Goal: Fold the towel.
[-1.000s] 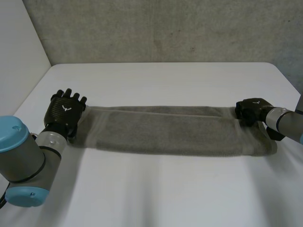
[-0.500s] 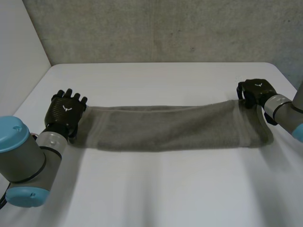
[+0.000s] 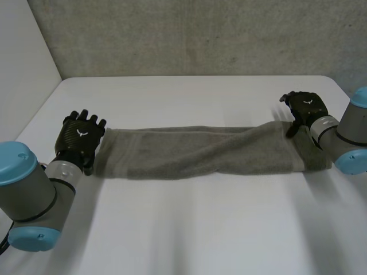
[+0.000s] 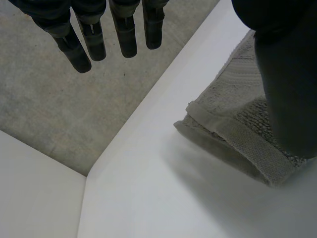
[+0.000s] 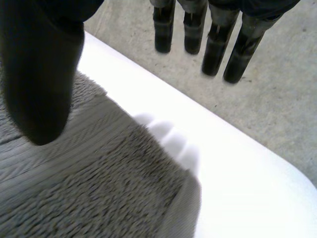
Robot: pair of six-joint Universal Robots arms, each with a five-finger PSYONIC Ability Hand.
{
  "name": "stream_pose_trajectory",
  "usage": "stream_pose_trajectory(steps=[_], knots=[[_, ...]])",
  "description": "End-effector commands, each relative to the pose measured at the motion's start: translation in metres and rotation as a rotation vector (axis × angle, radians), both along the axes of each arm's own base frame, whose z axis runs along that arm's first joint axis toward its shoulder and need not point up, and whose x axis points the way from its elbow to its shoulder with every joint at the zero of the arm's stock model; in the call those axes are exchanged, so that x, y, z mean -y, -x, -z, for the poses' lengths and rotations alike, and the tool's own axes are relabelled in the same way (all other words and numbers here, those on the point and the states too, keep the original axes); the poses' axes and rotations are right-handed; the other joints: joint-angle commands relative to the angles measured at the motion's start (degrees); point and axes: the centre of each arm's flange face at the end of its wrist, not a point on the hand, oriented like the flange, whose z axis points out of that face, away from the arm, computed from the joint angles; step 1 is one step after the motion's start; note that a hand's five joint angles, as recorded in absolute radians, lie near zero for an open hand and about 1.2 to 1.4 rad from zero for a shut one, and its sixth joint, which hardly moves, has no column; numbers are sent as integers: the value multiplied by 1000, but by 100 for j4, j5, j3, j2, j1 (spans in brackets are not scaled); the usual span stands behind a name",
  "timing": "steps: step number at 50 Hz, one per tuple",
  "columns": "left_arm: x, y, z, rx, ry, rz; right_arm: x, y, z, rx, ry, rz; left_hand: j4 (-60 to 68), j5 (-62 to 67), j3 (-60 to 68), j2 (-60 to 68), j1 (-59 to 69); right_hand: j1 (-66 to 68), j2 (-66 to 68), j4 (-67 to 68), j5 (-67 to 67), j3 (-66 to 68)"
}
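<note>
We see the left hand (image 3: 78, 137) spread at the left end of the towel (image 3: 195, 152), fingers straight, gripping nothing; the towel lies as a long folded strip across the bench (image 3: 189, 229). The right hand (image 3: 307, 109) is spread too, above the right end, holding nothing. We'd worry the right arm (image 3: 348, 135) crossing over that twisted end drags it, skewing the next fold.
</note>
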Motion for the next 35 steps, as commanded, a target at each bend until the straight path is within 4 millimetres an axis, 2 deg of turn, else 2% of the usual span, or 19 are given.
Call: stream_pose_trajectory(steps=[1,2,3,4,6,7,9,10,12,13,15,18,20,26,28,32,34,35], knots=[[2,-3,-2,-2,5,-10,-11,4,-20,-7,-35,5,-402,-1192,-330,-376,-431,-597,-538,-605,-380,-578],[2,-3,-2,-2,5,-10,-11,4,-20,-7,-34,5,-402,-1192,-330,-376,-431,-597,-538,-605,-380,-578],[2,-3,-3,-3,7,-10,-16,5,-39,-11,-9,6,-385,-1176,-313,-360,-415,-597,-538,-605,-380,-578],[2,-3,-3,-3,7,-10,-16,5,-39,-11,-9,6,-385,-1176,-313,-360,-415,-597,-538,-605,-380,-578],[1,-2,-3,-3,7,-7,-30,7,-73,-31,40,2,-335,-1126,-263,-310,-365,-597,-538,-605,-380,-578],[1,-2,-3,-3,7,-7,-30,7,-73,-31,40,2,-334,-1125,-263,-309,-364,-597,-538,-605,-380,-578],[0,-1,-3,-3,7,0,-48,8,-87,-72,47,-5,-268,-1058,-196,-242,-297,-597,-538,-605,-380,-578],[0,-1,-3,-3,7,0,-48,8,-87,-73,47,-5,-267,-1058,-195,-242,-297,-597,-538,-605,-380,-578],[-3,1,-1,0,1,7,-70,9,-84,-122,-2,-20,-217,-1008,-145,-192,-247,-597,-538,-605,-380,-578],[-3,1,-1,0,1,7,-70,9,-84,-122,-2,-20,-217,-1007,-145,-191,-246,-597,-538,-605,-380,-578],[-4,1,-1,0,0,10,-90,12,-75,-161,-79,-30,-217,-1007,-145,-191,-246,-597,-538,-605,-380,-578],[-4,3,1,2,-6,24,-99,13,-70,-173,-117,-36,-200,-991,-128,-175,-230,-269,-210,-277,-52,-250],[-5,6,4,5,-13,63,-113,13,-57,-181,-179,-51,-166,-957,-94,-141,-196,133,193,125,350,153],[-4,10,8,6,-30,107,-120,20,-43,-191,-223,-48,153,-637,225,179,124,976,1035,967,1193,995],[-2,11,9,6,-28,112,-116,31,-38,-200,-237,-29,237,-554,309,262,207,1261,1320,1253,1478,1281],[2,12,11,4,-30,112,-113,35,-32,-212,-239,-27,322,-469,394,347,292,1480,1540,1472,1697,1500],[5,13,15,6,-35,110,-107,37,-18,-229,-244,-20,639,-151,711,665,610,1966,2025,1957,2183,1985],[5,13,15,6,-35,110,-107,37,-18,-229,-244,-20,641,-150,713,666,611,1968,2028,1960,2185,1988]])
